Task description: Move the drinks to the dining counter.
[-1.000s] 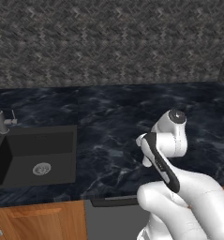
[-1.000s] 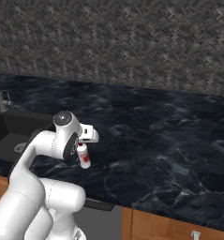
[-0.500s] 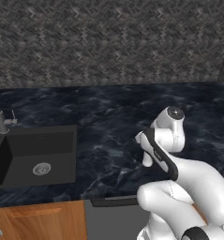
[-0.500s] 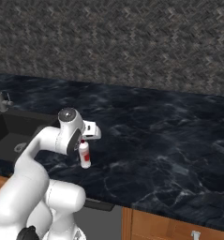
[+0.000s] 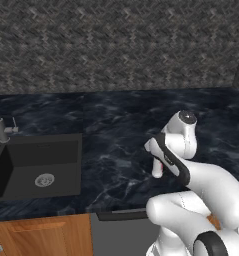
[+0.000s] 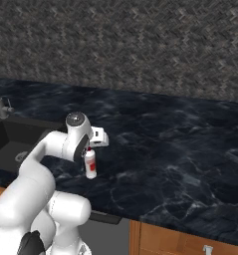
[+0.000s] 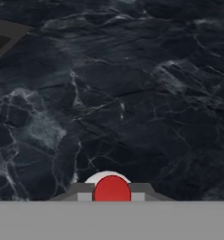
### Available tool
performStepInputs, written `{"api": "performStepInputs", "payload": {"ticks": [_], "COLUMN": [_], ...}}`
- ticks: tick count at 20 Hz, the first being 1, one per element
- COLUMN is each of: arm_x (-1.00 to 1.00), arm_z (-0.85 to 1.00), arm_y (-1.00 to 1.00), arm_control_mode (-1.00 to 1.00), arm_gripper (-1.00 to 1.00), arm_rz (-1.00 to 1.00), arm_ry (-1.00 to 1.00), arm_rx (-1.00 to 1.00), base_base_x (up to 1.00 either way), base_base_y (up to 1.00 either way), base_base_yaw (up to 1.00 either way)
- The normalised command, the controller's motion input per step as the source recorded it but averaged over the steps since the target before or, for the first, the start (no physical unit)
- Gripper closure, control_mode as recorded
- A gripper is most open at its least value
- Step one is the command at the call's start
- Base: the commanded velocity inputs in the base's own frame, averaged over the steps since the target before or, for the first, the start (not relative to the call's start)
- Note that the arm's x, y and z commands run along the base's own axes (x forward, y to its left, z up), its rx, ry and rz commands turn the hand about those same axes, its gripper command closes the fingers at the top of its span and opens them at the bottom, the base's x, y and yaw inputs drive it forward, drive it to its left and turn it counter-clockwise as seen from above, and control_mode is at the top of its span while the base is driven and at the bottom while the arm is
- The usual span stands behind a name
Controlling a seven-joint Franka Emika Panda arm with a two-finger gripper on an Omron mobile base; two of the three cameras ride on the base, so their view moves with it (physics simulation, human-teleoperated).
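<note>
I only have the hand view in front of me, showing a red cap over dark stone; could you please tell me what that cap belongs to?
Observer: A slim white bottle with a red cap and red label, standing upright.
Operator: Thank you. Is it on the counter or in the air?
Observer: Its base appears to meet the dining counter, near the front edge.
Operator: What lies beside it?
Observer: A dark sink with a steel faucet, off to the arm's left; the gripper sits shut on the bottle's top.
</note>
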Motion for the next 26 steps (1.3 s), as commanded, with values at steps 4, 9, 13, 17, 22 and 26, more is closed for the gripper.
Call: {"api": "performStepInputs", "payload": {"ticks": [4,9,13,17,22,26], "arm_x": [0.01,-0.09,-0.17,-0.33,-0.48,-0.61], "arm_z": [-0.06,0.06,0.28,0.52,0.37,0.12], "arm_y": [0.00,0.00,0.00,0.00,0.00,0.00], "arm_control_mode": [-1.00,-1.00,-1.00,-1.00,-1.00,-1.00], "arm_gripper": [-1.00,-1.00,-1.00,-1.00,-1.00,-1.00], "arm_rz": [0.02,0.01,0.00,0.02,0.02,0.00], "arm_ry": [0.00,0.00,-0.02,-0.08,-0.14,-0.10], "arm_rx": [0.00,0.00,0.00,0.00,0.00,0.00], "base_base_x": [0.00,0.00,0.00,0.00,0.00,0.00], "base_base_y": [0.00,0.00,0.00,0.00,0.00,0.00], "base_base_yaw": [0.00,0.00,0.00,0.00,0.00,0.00]}}
